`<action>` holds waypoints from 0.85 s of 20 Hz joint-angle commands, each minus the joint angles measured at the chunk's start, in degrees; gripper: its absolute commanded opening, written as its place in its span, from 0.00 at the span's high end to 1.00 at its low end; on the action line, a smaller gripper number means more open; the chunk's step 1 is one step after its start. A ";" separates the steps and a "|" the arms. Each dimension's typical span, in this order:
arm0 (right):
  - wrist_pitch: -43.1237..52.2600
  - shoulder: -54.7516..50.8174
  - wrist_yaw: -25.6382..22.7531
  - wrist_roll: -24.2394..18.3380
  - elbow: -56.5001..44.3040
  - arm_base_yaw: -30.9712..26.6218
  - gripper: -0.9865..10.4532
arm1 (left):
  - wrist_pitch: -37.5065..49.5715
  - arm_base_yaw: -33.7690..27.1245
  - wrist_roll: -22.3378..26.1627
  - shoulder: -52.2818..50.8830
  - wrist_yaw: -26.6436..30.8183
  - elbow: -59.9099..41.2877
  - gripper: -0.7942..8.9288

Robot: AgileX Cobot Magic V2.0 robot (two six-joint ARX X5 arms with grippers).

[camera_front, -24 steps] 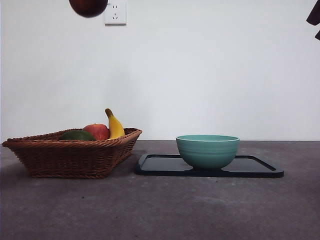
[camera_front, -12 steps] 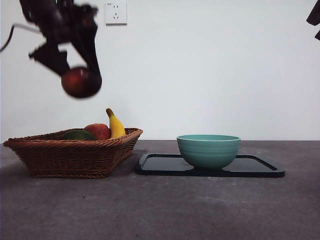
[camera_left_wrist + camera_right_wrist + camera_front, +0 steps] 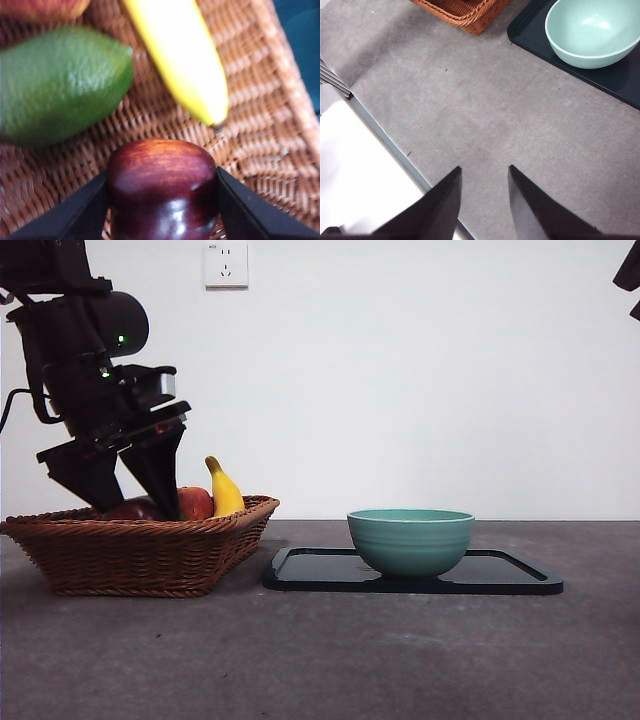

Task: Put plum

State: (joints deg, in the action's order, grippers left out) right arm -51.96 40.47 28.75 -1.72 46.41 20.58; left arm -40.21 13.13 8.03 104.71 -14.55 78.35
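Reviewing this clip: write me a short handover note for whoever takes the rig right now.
Left pincer: shut on the plum, down inside the wicker basket, beside the green fruit and banana.
Right pincer: open, holding nothing, over bare table near the tray.
Done: plum carried into the basket.
Left: let go of the plum and lift the arm out; whether it rests on the weave yet is unclear.

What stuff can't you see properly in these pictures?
- Plum, front view: mostly hidden by the basket rim and the left gripper.
- Whether the plum touches the basket floor: wrist view blocked by the plum itself.
- Green fruit: hidden in the front view.
- Apple, wrist view: cut off.
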 commanded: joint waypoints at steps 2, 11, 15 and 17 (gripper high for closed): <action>0.55 0.17 0.17 -0.66 0.46 0.31 0.78 | 2.51 0.02 -0.13 0.63 0.76 -0.57 0.73; 0.55 0.17 0.20 -0.63 0.46 0.31 0.78 | 0.96 0.02 -1.70 0.61 1.22 -1.68 0.47; 0.55 0.17 0.17 -0.63 0.46 0.31 0.78 | 0.66 0.00 -2.80 -0.76 1.20 -0.72 0.47; 0.57 0.17 0.17 -0.66 0.46 0.31 0.78 | 0.63 0.02 -2.97 -3.13 1.22 0.07 0.47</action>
State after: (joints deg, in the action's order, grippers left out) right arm -51.94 40.47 28.75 -1.72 46.41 20.58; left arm -40.16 13.13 5.54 102.19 -13.39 76.38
